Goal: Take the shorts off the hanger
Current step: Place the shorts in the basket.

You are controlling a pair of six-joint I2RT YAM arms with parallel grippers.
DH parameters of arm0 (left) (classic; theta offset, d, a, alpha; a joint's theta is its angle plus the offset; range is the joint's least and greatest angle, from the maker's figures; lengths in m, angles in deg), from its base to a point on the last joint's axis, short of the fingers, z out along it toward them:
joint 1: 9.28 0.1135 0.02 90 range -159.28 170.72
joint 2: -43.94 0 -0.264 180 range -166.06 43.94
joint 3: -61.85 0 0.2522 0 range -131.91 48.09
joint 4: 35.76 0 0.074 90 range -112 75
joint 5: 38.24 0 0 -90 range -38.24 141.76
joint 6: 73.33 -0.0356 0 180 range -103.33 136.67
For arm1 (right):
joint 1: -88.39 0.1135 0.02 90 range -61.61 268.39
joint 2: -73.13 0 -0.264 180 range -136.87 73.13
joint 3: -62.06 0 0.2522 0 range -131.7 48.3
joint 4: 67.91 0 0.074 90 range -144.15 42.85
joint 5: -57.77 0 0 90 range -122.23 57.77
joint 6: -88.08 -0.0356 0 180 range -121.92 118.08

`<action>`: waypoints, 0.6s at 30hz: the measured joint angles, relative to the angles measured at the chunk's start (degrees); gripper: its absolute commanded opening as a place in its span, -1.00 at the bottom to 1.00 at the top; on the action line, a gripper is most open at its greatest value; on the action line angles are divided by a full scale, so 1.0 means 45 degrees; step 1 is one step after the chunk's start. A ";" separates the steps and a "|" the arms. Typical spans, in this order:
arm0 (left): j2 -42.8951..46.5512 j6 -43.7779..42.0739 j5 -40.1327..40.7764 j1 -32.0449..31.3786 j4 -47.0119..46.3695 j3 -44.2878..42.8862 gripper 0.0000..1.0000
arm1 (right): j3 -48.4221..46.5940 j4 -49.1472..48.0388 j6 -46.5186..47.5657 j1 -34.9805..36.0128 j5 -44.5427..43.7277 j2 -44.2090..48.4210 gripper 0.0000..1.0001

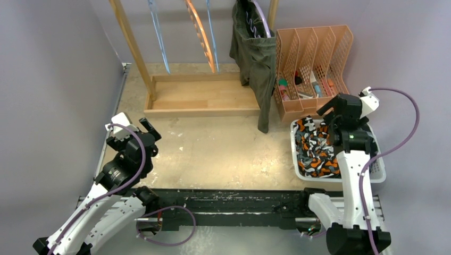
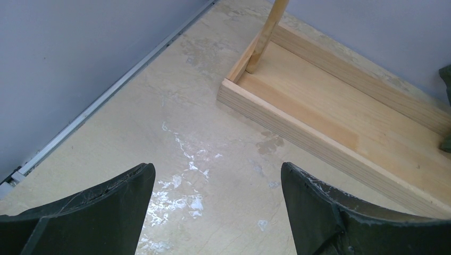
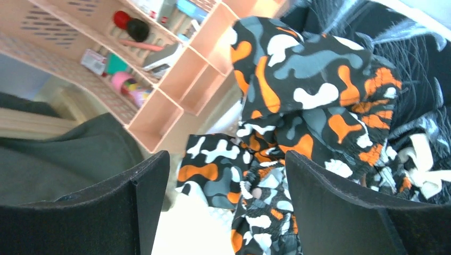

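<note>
Right gripper [image 3: 226, 164] hovered open over the blotch-patterned shorts [image 3: 298, 90] heaped in the right-side basket [image 1: 378, 172], apparently releasing them; left gripper [image 2: 218, 175] sat open, empty; 1 olive pair [image 1: 255, 53] hung on the far rack [image 1: 130, 37].

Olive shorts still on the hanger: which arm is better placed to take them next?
Probably right: the right tool, open over the basket, is nearer the olive shorts; the left tool, also open, is farther off.

Ahead and right of the left fingers [image 2: 95, 218], a wooden tray [image 2: 330, 122] lies on the beige table [image 2: 159, 106], a pole [image 2: 268, 32] rising from its near corner. Up-left of the right fingers [image 3: 345, 212] stands a peach organizer [image 3: 175, 79] holding small items [image 3: 130, 85]. Beneath them sits a white basket [image 1: 381, 171].
</note>
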 measured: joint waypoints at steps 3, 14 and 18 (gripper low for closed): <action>-0.0005 0.0000 0.0000 0.0000 0.0000 0.0000 0.75 | -0.0670 0.0063 0.0743 0.0000 0.1044 0.0058 0.53; 0.0010 0.0000 0.0005 0.0000 0.0000 0.0000 0.75 | 0.1326 -0.1307 0.2438 0.0019 0.6985 -0.1302 0.61; 0.0010 0.0000 0.0000 0.0000 0.0000 0.0000 0.75 | 0.2837 -0.1433 0.2633 0.0257 0.7990 -0.2336 0.62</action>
